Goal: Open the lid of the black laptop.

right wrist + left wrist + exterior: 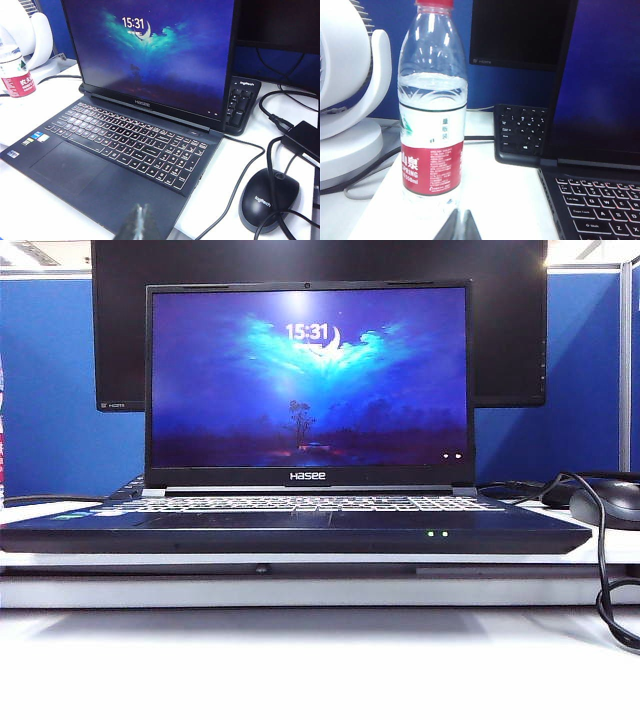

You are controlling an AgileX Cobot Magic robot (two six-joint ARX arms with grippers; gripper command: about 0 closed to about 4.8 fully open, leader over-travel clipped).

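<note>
A white desk [300, 660] stands before blue partition panels, with a large dark monitor [510, 320] at the back. The black laptop [300, 525] sits at the centre of the exterior view, facing the camera, two green LEDs lit on its front edge. The lid [308, 380] is raised fully upright; its screen glows with a blue lock picture showing 15:31, and the white "Hasee" wordmark sits on the lower bezel.

Behind the laptop lies a separate black keyboard [242, 102], its number pad showing past the lid's edge at about 3 o'clock in the exterior scene. A black Logitech mouse [267, 200] rests at about 4 o'clock from the laptop, with black cables [605, 570] looping around it. At 9 o'clock from the laptop stand a water bottle [432, 110] with a red label and red cap and, beyond it, a white fan [350, 95].

The left gripper [459, 226] shows only as dark fingertips pressed together, closed on nothing, held well above the desk just before the bottle. The right gripper [140, 222] likewise has its tips together, holding nothing, poised over the laptop's front right corner. Neither gripper appears in the exterior view.
</note>
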